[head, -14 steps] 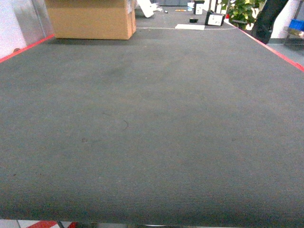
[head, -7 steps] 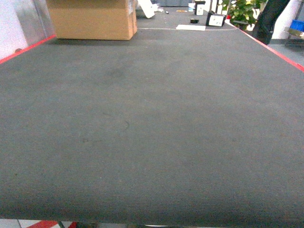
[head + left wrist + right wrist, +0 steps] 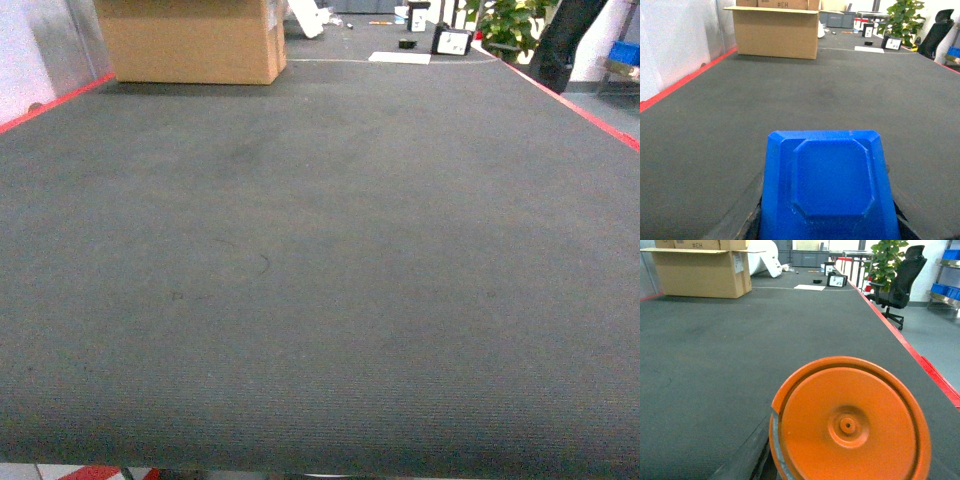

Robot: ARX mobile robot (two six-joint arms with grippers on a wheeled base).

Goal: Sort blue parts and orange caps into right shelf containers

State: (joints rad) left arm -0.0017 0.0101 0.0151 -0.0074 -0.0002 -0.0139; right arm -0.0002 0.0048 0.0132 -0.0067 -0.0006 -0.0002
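A: What is changing?

B: Almost nothing. In the head view the carpet (image 3: 320, 280) is looking the same as 1 second back, with only a slight shift at the far edge. The robot is likely carrying, not yet placing.

A: Where are the pieces?

B: The left wrist view is filling with a blue part (image 3: 830, 190), close under the camera. The right wrist view is showing an orange cap (image 3: 850, 425) likewise. Each is held.

A: And the containers?

B: Blue crates (image 3: 946, 290) are sitting on a shelf far right, well apart.

A: Room to move?

B: Plenty. Red tape (image 3: 570, 100) is marking both carpet edges; a box (image 3: 190, 40) is standing far left, a chair (image 3: 900, 285) far right.
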